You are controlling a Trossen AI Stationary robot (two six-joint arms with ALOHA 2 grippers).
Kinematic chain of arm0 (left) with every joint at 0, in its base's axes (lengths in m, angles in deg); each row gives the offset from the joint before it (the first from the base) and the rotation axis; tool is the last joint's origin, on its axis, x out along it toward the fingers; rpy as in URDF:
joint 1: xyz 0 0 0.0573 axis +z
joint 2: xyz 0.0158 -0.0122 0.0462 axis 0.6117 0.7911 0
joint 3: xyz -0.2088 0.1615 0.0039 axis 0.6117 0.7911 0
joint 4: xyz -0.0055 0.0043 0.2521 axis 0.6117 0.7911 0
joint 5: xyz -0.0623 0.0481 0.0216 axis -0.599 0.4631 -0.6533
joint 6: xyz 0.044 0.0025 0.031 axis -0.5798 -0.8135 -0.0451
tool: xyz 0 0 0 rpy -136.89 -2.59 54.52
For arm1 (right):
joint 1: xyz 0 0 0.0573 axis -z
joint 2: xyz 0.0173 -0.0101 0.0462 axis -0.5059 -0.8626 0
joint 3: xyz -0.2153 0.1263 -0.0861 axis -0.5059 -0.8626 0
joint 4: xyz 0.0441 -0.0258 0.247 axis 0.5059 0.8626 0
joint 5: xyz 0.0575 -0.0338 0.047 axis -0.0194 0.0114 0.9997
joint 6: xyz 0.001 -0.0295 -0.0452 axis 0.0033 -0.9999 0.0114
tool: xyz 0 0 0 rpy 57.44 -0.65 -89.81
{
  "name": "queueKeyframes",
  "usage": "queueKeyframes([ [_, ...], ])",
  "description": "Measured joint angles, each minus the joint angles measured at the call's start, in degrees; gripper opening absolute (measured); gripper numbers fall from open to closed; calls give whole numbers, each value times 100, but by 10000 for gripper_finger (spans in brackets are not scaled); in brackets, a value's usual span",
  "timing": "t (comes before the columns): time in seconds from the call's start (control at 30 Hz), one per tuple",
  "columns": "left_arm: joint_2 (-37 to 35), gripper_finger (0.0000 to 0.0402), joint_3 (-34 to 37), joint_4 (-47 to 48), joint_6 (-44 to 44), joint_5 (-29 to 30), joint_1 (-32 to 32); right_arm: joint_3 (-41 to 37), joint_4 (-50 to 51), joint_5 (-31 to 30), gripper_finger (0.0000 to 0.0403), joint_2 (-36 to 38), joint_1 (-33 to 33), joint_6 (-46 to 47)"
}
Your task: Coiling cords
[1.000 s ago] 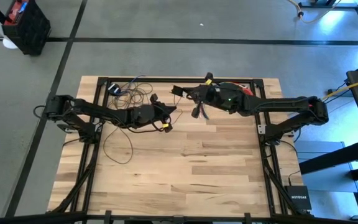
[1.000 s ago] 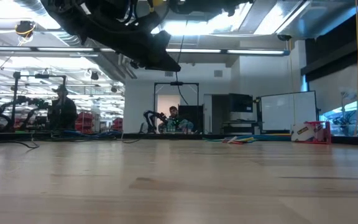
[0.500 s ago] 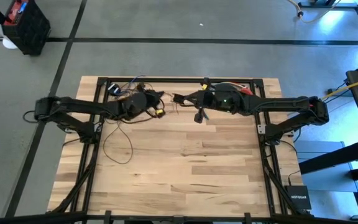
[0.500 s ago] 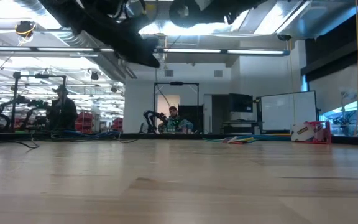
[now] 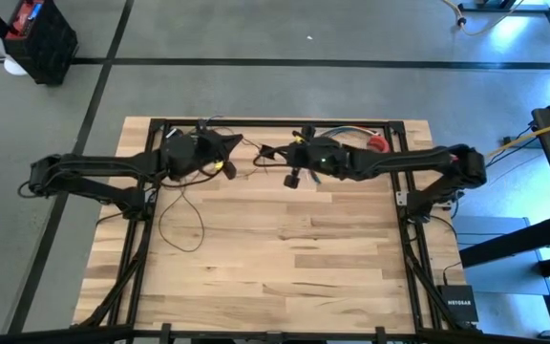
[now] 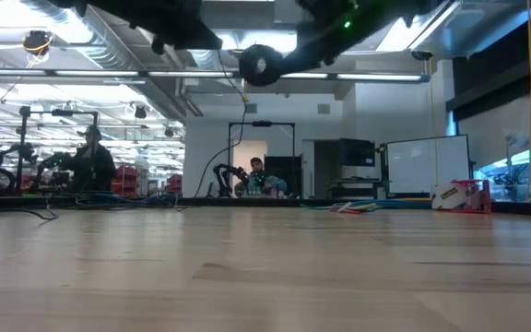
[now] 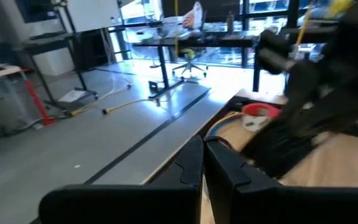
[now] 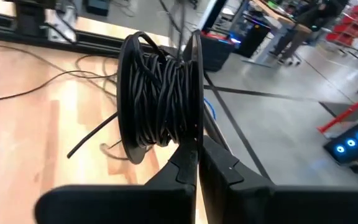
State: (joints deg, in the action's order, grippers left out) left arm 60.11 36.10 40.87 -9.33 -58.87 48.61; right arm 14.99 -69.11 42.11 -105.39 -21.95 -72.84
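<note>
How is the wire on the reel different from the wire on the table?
The black wire on the round reel is wound tight; the thin dark wire on the wooden table sprawls in loose loops. The reel's wire hangs in the air; the table's lies flat. Both are thin and dark.

Robotics lab: whiteboard [image 6: 424,164], workbenches (robot rigs behind).

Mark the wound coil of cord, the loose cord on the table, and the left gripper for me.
coil of cord [image 8: 160,99], right wrist view, on the black windings between the flanges.
loose cord [image 5: 181,218], high view, on the loop lying on the wood.
left gripper [image 7: 202,163], left wrist view, where the shut fingertips meet.
</note>
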Motion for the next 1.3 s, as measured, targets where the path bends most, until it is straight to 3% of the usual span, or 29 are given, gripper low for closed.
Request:
queueKeyframes([
  [0.43,590,1,-9,-173,442,-41,-457,-17,-1091,-564,7,-655,287,86],
  [0.87,1675,1,-13,-2440,89,-215,-529,-17,-1304,-287,7,-654,285,111],
  [1.07,1640,1,-19,-2822,-189,-182,-518,-17,-1178,-256,7,-653,285,123],
  [1.3,1846,1,-63,-2517,-155,-233,-523,-20,-1362,-40,7,-653,285,165],
])
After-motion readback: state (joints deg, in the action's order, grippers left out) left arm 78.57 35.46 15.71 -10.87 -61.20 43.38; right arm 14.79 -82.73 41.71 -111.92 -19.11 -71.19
